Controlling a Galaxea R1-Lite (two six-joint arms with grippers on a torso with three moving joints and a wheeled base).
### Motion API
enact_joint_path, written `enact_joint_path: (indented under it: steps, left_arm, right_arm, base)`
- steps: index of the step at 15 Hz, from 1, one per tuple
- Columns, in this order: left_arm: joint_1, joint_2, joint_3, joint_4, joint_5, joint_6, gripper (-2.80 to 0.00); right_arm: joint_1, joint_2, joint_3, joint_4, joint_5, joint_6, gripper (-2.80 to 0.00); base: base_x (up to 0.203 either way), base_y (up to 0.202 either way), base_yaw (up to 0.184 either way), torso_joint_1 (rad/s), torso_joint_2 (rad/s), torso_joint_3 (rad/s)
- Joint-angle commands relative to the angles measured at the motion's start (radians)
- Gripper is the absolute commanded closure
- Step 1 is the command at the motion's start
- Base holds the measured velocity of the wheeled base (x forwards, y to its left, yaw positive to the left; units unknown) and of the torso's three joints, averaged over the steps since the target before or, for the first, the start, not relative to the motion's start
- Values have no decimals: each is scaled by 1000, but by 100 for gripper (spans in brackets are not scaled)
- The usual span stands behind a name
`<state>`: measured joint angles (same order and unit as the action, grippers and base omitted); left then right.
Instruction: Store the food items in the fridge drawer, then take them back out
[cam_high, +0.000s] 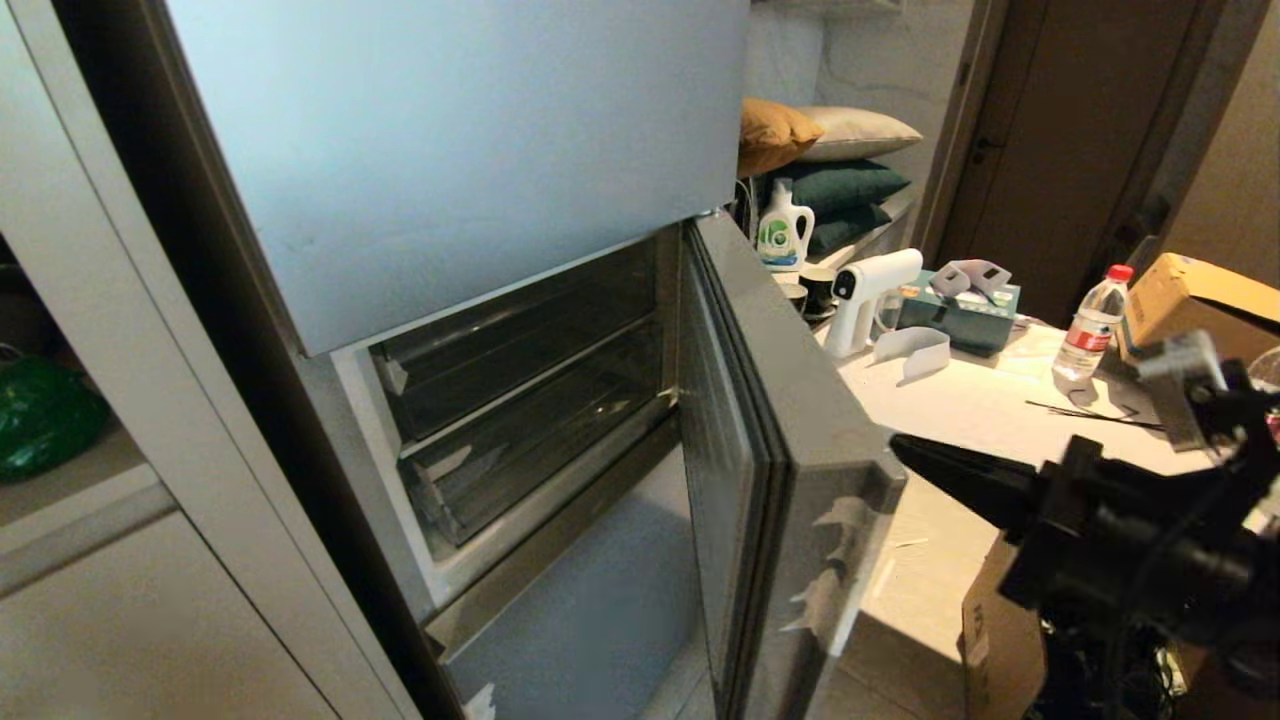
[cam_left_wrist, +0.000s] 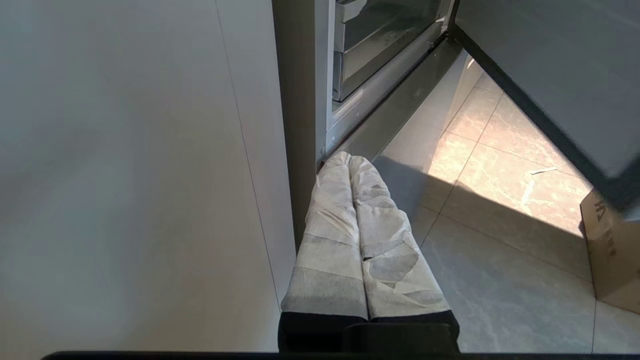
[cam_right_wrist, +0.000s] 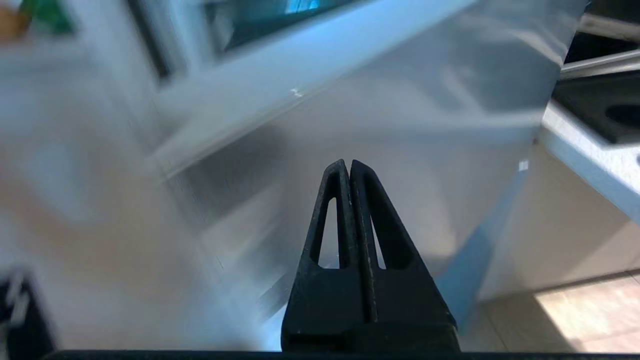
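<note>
Down on my left, only the wrist camera clearly shows the left gripper (cam_left_wrist: 348, 159), its taped fingers (cam_left_wrist: 330, 240) pressed together near the fridge's bottom corner. From the head camera, the lower fridge door (cam_high: 770, 440) stands swung open, clear bin (cam_high: 520, 420) bare as far as I can tell. Farther right, the right gripper (cam_high: 898, 447) hangs pinched together, empty, just beside the taped door edge.

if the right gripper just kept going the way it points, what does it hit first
Most likely the open fridge door. In the head view the right gripper, shut and empty, points at the door's taped outer corner from close by. The right wrist view shows a flat grey panel straight ahead, though it is blurred, so depth is uncertain.
</note>
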<state>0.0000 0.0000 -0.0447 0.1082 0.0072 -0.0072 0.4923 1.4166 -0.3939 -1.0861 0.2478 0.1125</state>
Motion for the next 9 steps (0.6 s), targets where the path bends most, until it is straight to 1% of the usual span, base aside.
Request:
enact_joint_path:
  steps: [1,4,5,9]
  left_arm:
    - [0,0,0,1,0,0,0]
    - [0,0,0,1,0,0,0]
    - [0,0,0,1,0,0,0]
    - [0,0,0,1,0,0,0]
  right_arm:
    - [28,192,-142,-7,-46,34,0]
    - [27,379,-314,-10,-85,59,0]
    - [26,437,-367,-12,-90,62,0]
    - [30,686,-656,-22,-91,66,0]
  base:
    - [0,0,0,0,0,0]
    - [0,0,0,0,0,0]
    - [0,0,0,0,0,0]
    - [0,0,0,0,0,0]
